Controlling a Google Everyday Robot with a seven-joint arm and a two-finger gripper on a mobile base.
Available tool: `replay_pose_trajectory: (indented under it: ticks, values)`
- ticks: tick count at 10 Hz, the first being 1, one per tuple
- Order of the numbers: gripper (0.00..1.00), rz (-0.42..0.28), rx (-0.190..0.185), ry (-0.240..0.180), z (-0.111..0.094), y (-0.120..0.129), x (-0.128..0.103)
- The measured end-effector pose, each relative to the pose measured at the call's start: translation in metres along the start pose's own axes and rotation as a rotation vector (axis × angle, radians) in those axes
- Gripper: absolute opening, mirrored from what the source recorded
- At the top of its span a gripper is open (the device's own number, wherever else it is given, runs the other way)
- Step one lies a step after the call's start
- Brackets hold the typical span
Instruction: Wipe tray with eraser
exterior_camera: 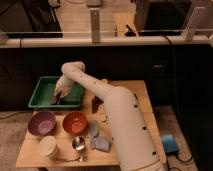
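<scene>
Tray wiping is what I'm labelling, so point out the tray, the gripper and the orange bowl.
tray (43,89): camera view, bare floor at its left.
gripper (57,98): camera view, its tip, down inside the tray.
orange bowl (75,123): camera view, its inside middle.

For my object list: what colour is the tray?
The tray is green, seen in the camera view; the gripper is down inside it.

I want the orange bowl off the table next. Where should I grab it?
Probably by its rim, from above: the orange bowl sits upright and open. Favour the rear edge, since the purple bowl sits close beside it. The claw is down in the green tray.
</scene>
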Motion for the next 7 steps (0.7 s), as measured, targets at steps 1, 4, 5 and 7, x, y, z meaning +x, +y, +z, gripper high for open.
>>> replay_pose_trajectory:
  ticks: [1, 4, 5, 7]
  values:
    - [0.19, 0.035, -0.007, 0.012, -0.008, 0.017, 0.006]
    - [0.19, 0.104, -0.024, 0.037, -0.015, 0.045, 0.019]
    - [0.19, 0.116, -0.027, 0.045, -0.016, 0.046, 0.022]
    - [0.19, 0.136, -0.032, 0.062, -0.020, 0.052, 0.030]
